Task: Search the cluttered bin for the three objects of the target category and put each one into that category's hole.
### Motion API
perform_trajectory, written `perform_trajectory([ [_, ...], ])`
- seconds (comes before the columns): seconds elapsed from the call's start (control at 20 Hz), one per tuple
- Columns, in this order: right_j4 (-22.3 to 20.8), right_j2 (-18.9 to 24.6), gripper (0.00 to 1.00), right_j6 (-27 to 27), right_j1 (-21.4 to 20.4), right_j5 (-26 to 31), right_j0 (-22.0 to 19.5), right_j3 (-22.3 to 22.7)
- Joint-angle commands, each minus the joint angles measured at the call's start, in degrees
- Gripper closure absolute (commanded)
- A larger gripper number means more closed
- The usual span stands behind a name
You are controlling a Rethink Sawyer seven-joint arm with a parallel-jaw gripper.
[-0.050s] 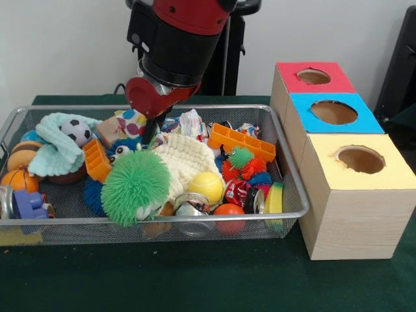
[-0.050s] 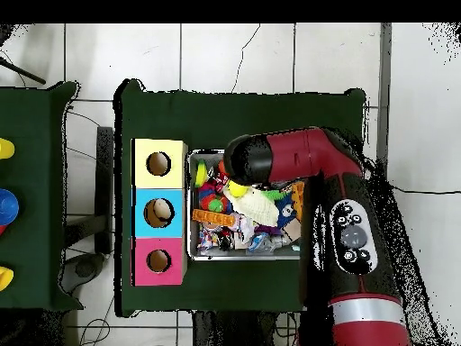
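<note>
From the front, the silver wire-mesh bin [image 1: 296, 179] sits on the dark green table cloth [image 1: 195, 279], and I go through it from its left end. A small orange basketball [image 1: 18, 180] lies by the left wall, with a blue plastic toy [image 1: 29, 203] just in front of it. Behind these a pale mint knitted cloth [image 1: 55, 146] is draped, and a little black-and-white soccer ball [image 1: 77, 131] rests on it. Next comes an orange plastic block [image 1: 97, 160], then a big green spiky rubber ball [image 1: 135, 187] at the front. My red and black arm comes down over the bin's middle, and my claw [image 1: 149, 133] dips among the toys behind that green ball; I cannot tell whether it is spread or pressed together, since the clutter hides its tips. Right of it lie a cream knitted cloth [image 1: 185, 159], a smooth yellow ball [image 1: 205, 186], a long orange plastic brick [image 1: 242, 141] and small red and green spiky balls [image 1: 242, 164]. Beside the bin's right wall stand three wooden boxes, each with a round hole: the red-topped [image 1: 296, 81] farthest, the blue-topped [image 1: 312, 120] in the middle, the yellow-topped [image 1: 390, 172] nearest.
</note>
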Motion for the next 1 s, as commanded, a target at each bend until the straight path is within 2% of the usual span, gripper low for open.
perform_trajectory([
  [0.05,1.99,-3.45,1.00,18.46,-1.27,-0.94,3.47,5.46],
  [0.3,4.32,-5.04,1.00,19.88,-2.89,-0.19,6.38,6.39],
  [0.6,7.27,-6.56,1.00,20.09,-6.66,-2.22,8.63,11.28],
  [1.0,8.62,-8.58,1.00,21.17,-6.66,-6.40,10.62,13.58],
])
